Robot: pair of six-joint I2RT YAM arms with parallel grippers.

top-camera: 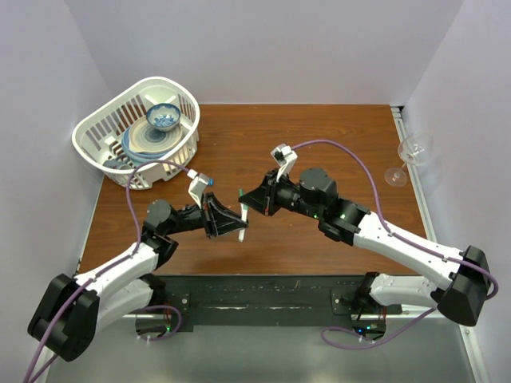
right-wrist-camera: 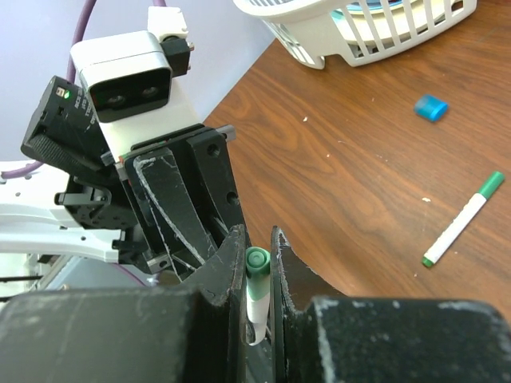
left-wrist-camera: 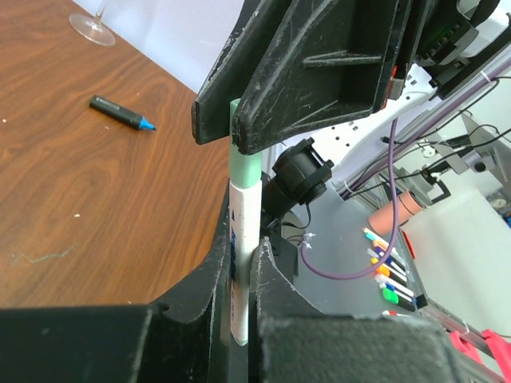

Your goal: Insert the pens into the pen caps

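Left gripper: clamped on the barrel of the held pen, over mid-table.
Right gripper: closed on the green cap, meeting my left one tip to tip.
Held pen: white, upright in the left wrist view, with its top end at the green cap. I cannot tell how deep it sits.
Pens counted: three. I see the held one, a loose pen that is white with a green end, and a dark marker with a bare blue tip. The last two lie flat on the table.
Caps counted: two. I see the green cap and a blue cap, which lies alone near the basket, far left.
Dark marker: right side, toward the one wine glass.
Basket: one bowl on plates.
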